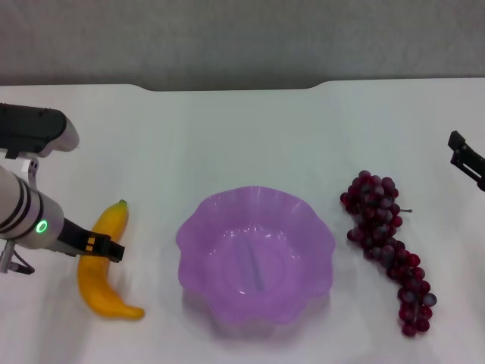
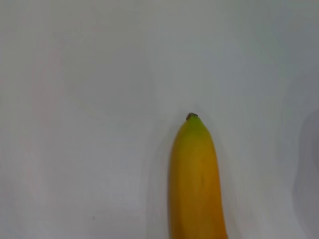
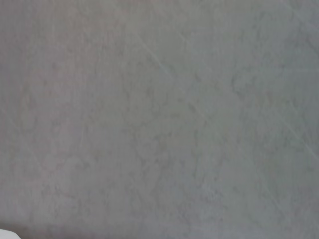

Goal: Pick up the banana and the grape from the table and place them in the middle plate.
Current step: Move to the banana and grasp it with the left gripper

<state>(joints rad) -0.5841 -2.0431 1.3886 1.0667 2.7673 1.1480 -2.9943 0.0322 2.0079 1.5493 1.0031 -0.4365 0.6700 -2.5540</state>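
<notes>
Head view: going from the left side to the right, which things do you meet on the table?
Left gripper over the banana → purple plate → grapes → right gripper at the edge.

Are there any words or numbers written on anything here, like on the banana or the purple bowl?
None: no words, numbers or labels can be read anywhere.
The curved yellow-orange plastic banana: plain.
The translucent light purple scalloped plastic plate: plain.
The bunch of dark red-purple glossy grapes: plain.
The left end effector, over the banana, shows only a green light on its arm, no text.
The right end effector, at the table's right edge: no markings seen.
</notes>
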